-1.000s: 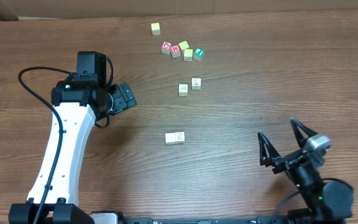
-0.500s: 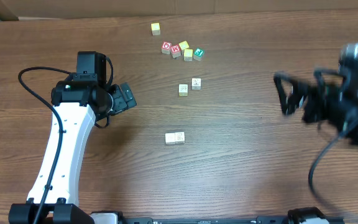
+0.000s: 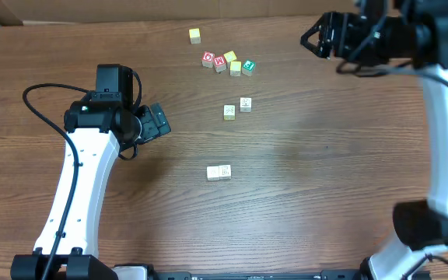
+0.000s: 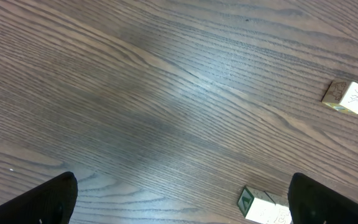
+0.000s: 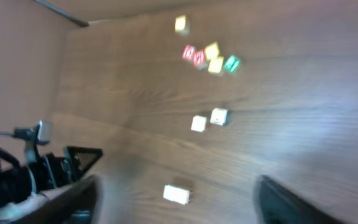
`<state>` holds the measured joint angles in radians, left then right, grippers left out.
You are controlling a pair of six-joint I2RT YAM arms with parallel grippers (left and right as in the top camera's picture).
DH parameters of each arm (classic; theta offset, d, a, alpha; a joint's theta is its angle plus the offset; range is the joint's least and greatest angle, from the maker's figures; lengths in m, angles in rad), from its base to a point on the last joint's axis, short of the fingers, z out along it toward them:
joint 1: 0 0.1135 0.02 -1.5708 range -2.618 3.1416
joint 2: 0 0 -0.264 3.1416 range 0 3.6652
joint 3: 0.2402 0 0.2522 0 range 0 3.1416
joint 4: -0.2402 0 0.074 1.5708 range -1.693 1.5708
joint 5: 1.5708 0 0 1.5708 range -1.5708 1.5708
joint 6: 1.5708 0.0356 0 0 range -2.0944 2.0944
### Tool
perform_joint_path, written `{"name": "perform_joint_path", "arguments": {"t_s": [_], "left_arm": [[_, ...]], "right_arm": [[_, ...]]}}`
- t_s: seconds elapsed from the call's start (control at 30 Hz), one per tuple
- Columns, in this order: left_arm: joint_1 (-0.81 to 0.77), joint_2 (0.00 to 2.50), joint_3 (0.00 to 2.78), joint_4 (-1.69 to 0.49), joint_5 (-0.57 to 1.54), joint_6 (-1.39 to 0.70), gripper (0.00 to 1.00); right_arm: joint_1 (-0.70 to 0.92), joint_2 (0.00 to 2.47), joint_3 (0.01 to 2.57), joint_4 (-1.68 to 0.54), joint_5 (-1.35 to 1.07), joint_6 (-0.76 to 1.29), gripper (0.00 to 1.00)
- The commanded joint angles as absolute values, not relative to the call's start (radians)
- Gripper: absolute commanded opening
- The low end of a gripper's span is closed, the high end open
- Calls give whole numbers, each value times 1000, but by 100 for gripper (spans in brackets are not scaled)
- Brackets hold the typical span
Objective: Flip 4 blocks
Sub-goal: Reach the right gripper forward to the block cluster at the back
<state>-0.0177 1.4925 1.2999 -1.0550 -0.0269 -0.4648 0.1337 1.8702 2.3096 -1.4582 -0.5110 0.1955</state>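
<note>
The far block pair (image 3: 229,112) sits slightly apart and the near block pair (image 3: 215,173) touches, on the wooden table (image 3: 325,155).

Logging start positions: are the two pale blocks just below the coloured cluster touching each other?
Apart. The overhead view shows bare table between the left pale block and the right pale block.

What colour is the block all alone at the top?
The lone block is yellow, clearest in the overhead view.

White-shelled left arm (image 3: 78,185) and right arm (image 3: 446,128), black joints, black cables (image 3: 25,98).
</note>
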Motion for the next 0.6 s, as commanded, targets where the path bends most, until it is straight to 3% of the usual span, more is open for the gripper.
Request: {"name": "perform_joint_path", "arguments": {"t_s": [0.0, 0.07, 0.2, 0.23, 0.3, 0.33, 0.4, 0.57], "left_arm": [[-14, 1492, 1311, -1054, -29, -460, 100], [-14, 1492, 1311, -1055, -29, -460, 100], [-14, 1492, 1311, -1055, -29, -460, 100], [-14, 1492, 1311, -1055, -29, -460, 100], [-14, 1492, 1311, -1055, -29, -460, 100], [-14, 1492, 1311, -1054, -29, -460, 100], [-14, 1492, 1311, -1055, -29, -460, 100], [-14, 1492, 1311, -1055, -29, -460, 100]], "right_arm": [[160, 1930, 2313, -1452, -574, 231, 30], [186, 1978, 2311, -1447, -527, 274, 9], [268, 2080, 2312, -1444, -311, 376, 6], [289, 2103, 2312, -1438, -273, 383, 10], [333, 2149, 2311, -1416, -198, 394, 44], [355, 2172, 2311, -1400, -162, 394, 55], [390, 2215, 2311, -1370, -92, 394, 63], [440, 2317, 2311, -1306, -38, 395, 64]]}}
